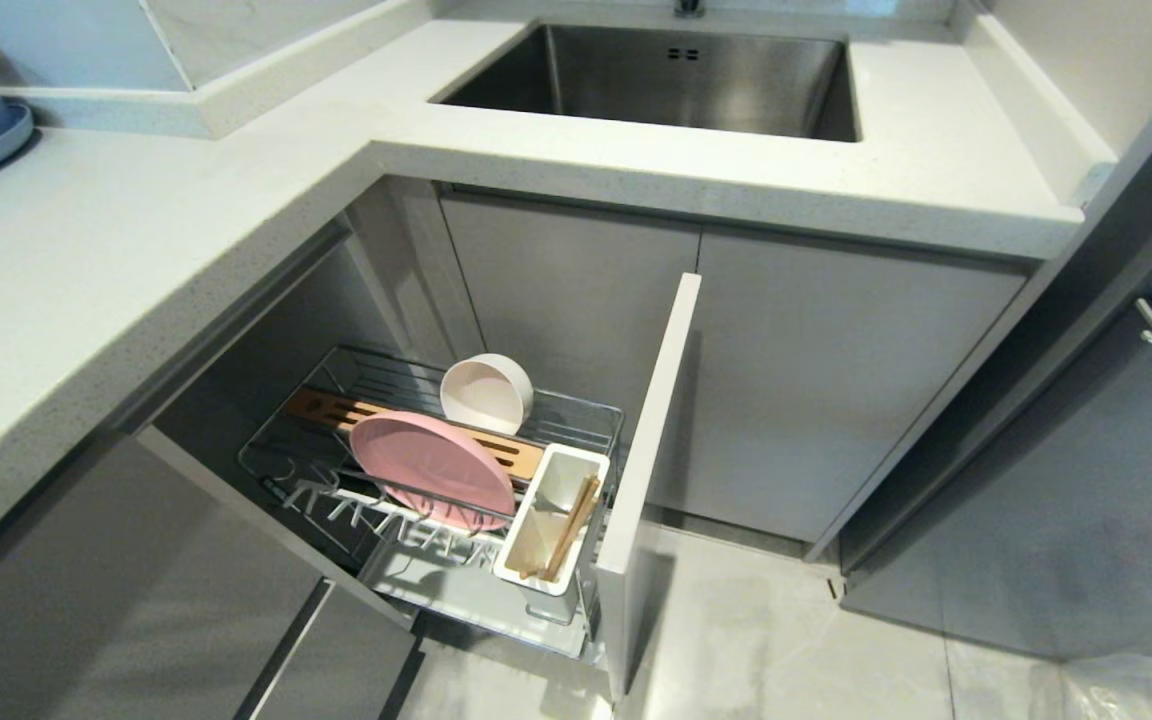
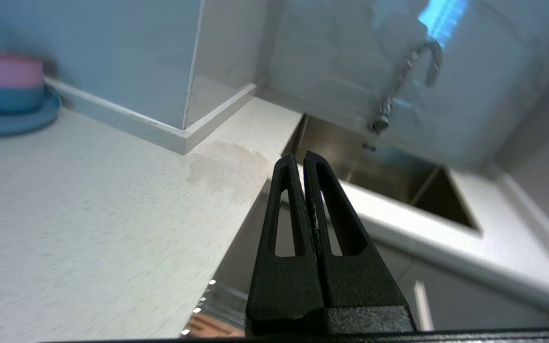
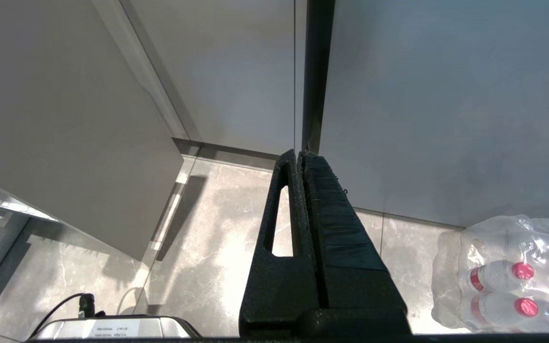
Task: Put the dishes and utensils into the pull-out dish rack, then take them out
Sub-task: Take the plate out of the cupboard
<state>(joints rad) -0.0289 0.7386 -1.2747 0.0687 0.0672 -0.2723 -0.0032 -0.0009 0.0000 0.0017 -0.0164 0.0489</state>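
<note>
In the rack [image 1: 576,420], lower middle of frame, the plate [image 1: 433,468] stands before the bowl [image 1: 486,393]; chopsticks [image 1: 573,525], perhaps alone, sit in the caddy [image 1: 514,570] at right.

We see: head camera high, facing down at counter [image 1: 136,250]; left wrist shares counter, sink [image 2: 398,186]; right wrist faces floor [image 3: 217,238].

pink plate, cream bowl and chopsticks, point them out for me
pink plate [image 1: 431,468], head view, middle of its face
cream bowl [image 1: 485,392], head view, inside of the bowl
chopsticks [image 1: 568,532], head view, midway along the sticks in the caddy
</note>
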